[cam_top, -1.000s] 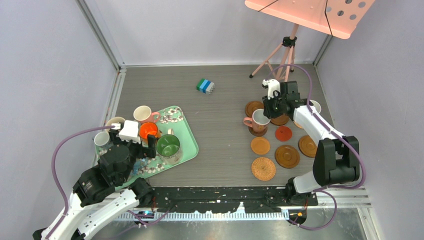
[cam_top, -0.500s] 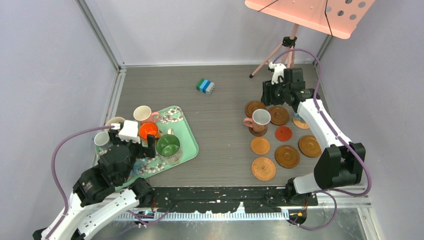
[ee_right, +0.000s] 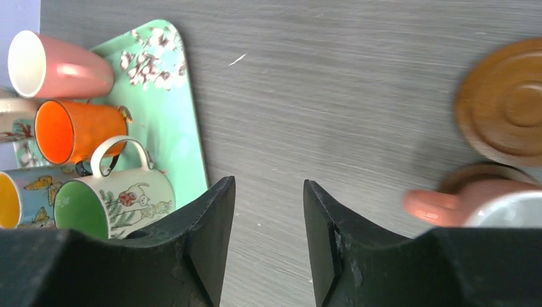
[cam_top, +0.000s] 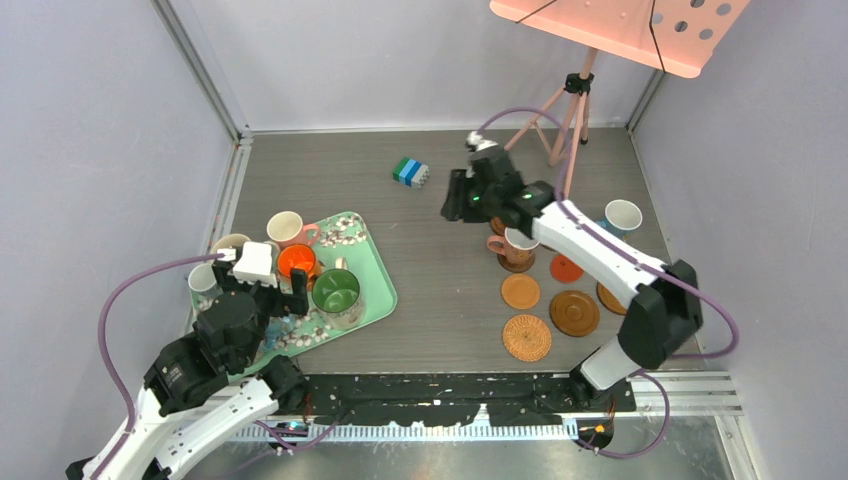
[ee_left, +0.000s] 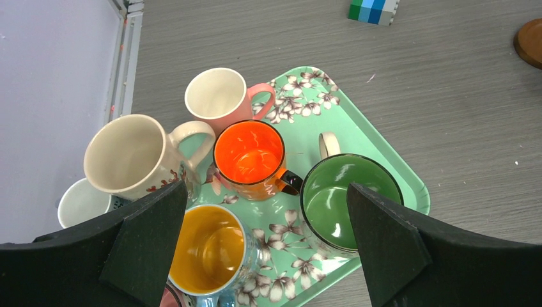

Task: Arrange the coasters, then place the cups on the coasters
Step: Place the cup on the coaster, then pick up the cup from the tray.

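Several cups stand on the mint floral tray [ee_left: 348, 125]: pink [ee_left: 217, 96], cream [ee_left: 128, 153], orange-inside [ee_left: 248, 150], green-inside [ee_left: 345, 195] and yellow-inside [ee_left: 206, 248]. My left gripper [ee_left: 265, 192] hovers wide open above them, holding nothing. On the right, a mauve cup [cam_top: 517, 242] stands on a dark coaster [cam_top: 516, 264], and a light blue cup [cam_top: 622, 215] stands farther right. Near them lie tan [cam_top: 520, 291], red [cam_top: 566, 268], dark brown [cam_top: 574, 312] and wicker [cam_top: 527, 337] coasters. My right gripper [cam_top: 455, 203] hangs open and empty over bare floor, left of the mauve cup [ee_right: 447, 208].
A blue-green toy block [cam_top: 411, 172] lies at the back centre. A pink music stand's tripod [cam_top: 565, 115] stands at the back right. Grey walls close in both sides. The tray [cam_top: 375, 265] sits at the left near my left arm.
My right gripper opened, left the mauve cup on its coaster and swung back and then left toward the table's middle. The left arm has not moved.
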Motion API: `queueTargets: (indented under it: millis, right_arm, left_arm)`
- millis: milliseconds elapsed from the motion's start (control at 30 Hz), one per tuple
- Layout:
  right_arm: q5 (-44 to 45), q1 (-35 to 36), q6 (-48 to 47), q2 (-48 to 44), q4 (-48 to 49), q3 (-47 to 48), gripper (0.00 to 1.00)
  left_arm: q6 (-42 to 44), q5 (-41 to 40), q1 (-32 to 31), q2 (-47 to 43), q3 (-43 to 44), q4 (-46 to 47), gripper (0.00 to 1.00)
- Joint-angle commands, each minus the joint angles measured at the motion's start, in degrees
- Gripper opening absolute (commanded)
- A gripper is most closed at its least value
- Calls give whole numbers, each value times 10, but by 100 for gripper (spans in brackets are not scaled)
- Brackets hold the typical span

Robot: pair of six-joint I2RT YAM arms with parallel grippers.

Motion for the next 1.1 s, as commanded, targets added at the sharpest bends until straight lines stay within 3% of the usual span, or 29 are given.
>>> queueTargets:
  millis: [0, 433, 1067]
  right_arm:
    - [74, 102, 30, 62, -3, 69, 52]
    - [91, 265, -2, 239, -64, 262, 54]
    - [62, 319, -35, 370, -130, 368, 56]
  left_arm:
    - [0, -16, 2, -10, -1, 26, 99]
    - [-2, -27, 2, -33, -4, 29, 99]
    - [-2, -27, 2, -33, -3, 28, 99]
